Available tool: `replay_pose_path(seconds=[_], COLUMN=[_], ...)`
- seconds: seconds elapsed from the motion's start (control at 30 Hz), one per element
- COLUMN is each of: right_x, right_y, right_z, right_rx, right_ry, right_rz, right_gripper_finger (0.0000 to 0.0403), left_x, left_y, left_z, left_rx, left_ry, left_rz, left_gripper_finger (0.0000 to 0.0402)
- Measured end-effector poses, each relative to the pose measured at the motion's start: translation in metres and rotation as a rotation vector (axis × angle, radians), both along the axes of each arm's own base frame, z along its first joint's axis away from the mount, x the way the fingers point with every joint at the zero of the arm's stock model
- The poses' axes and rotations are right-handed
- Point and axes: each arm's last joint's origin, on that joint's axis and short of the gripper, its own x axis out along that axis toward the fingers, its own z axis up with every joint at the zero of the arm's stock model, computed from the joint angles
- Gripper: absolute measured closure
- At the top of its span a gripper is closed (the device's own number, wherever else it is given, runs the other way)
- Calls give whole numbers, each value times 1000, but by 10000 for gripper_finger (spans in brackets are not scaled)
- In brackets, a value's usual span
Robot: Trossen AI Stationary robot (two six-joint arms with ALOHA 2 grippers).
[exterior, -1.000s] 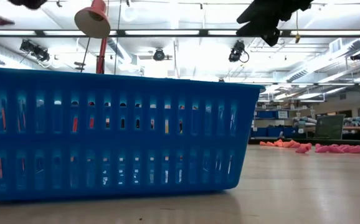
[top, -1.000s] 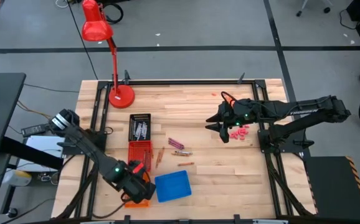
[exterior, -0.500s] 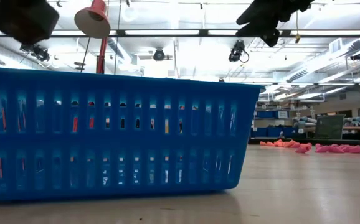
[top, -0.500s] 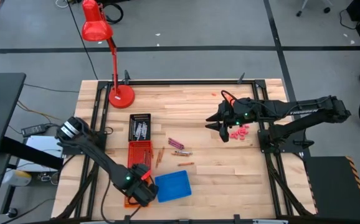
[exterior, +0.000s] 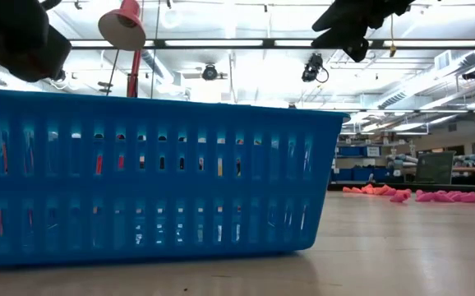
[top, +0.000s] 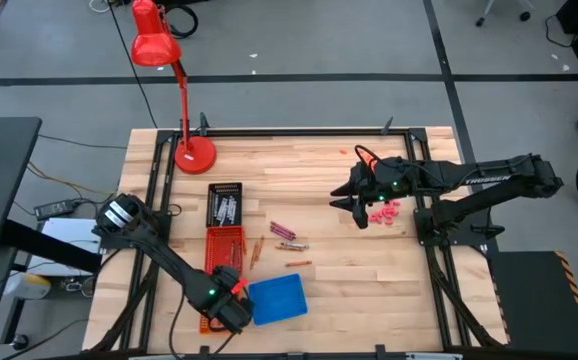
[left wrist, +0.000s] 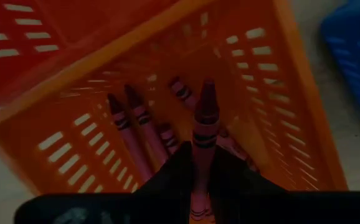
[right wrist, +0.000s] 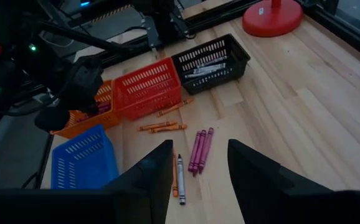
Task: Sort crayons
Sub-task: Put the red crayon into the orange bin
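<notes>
My left gripper (top: 226,306) points straight down into the orange basket (left wrist: 273,93) near the table's front edge, shut on a dark reddish crayon (left wrist: 205,121). Several crayons (left wrist: 136,124) of a similar colour lie on that basket's floor. Loose crayons lie flat mid-table: pink ones (top: 284,230) and brown-orange ones (top: 298,263); the right wrist view also shows a grey one (right wrist: 180,177). My right gripper (top: 355,206) hangs open above the table's right half, nothing between its fingers (right wrist: 147,177). My left gripper pinches the crayon between its two fingers (left wrist: 179,174) around the paper-wrapped shaft (left wrist: 203,149). The fingers come from above, pointing down, and lie along the crayon. It hangs upright, its tip (left wrist: 206,93) down inside the orange basket, above the crayons lying there.
A red basket (top: 224,243) and a black basket (top: 224,203) holding grey sticks stand in a row behind the orange one; a blue basket (top: 277,298) sits to its right. Pink chunky bits (top: 384,212) lie below the right gripper. A red lamp (top: 193,152) stands far left.
My left gripper has come down and shifted a little toward the table's near right, still shut on the crayon, and now stands over the orange basket. In the low view it has dropped into sight at the upper left.
</notes>
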Motion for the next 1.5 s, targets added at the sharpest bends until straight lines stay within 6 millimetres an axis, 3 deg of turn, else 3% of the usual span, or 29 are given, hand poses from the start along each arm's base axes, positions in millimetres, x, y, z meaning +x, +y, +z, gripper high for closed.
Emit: replay_pose_path(seconds=[0.13, 0.43, 0.7, 0.97, 1.27, 1.5], right_x=[0, 0, 1, 2, 2, 2], right_y=[0, 0, -1, -1, -1, -1], right_z=[0, 1, 3, 4, 3, 3], right_rx=[-1, -2, -1, -24, -18, -24], right_ry=[-1, -8, -31, -45, -42, -41], right_rz=[-1, -1, -4, 7, 4, -9], right_gripper_finger=[247, 247, 247, 247, 247, 247], left_x=[-1, 0, 0, 9, 40, 61], left_y=[-1, 1, 15, 47, 91, 129], left_z=[0, 3, 40, 77, 82, 72], left_rx=[-30, -107, -226, -237, -43, 71], left_ry=[30, 73, -2, -197, -399, -395], left_rz=[-2, 6, 9, 3, -25, -84], left_gripper_finger=[352, 291, 283, 283, 283, 283])
